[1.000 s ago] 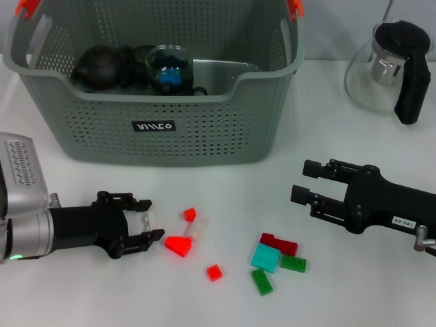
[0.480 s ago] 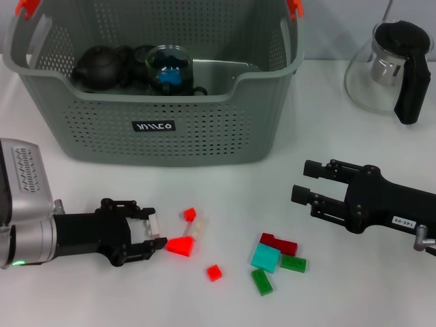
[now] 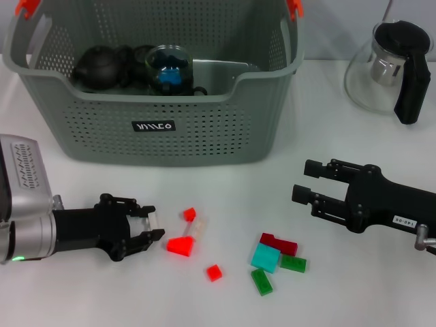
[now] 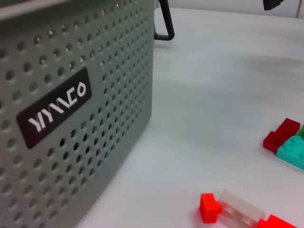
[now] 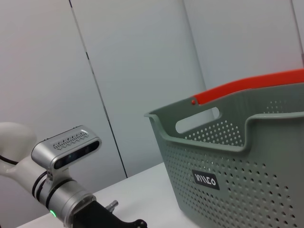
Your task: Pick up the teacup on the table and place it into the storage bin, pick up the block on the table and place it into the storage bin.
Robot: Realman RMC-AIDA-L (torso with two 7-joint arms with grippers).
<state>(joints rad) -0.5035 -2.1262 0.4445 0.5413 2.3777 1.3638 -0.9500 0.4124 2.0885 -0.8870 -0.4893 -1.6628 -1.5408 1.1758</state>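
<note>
Teacup (image 3: 167,68) already inside storage bin (image 3: 204,133); blocks left on table (image 3: 225,197), left gripper (image 3: 151,227) spread beside red block (image 3: 179,246), right gripper (image 3: 304,182) spread, idle at right.

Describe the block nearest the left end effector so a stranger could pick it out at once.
Start at the grey storage bin and look at the white table in front of it, where the left end effector lies low. Between its tips sits a white block. It is the leftmost piece there, to the left of the two small red cubes beside it.
</note>
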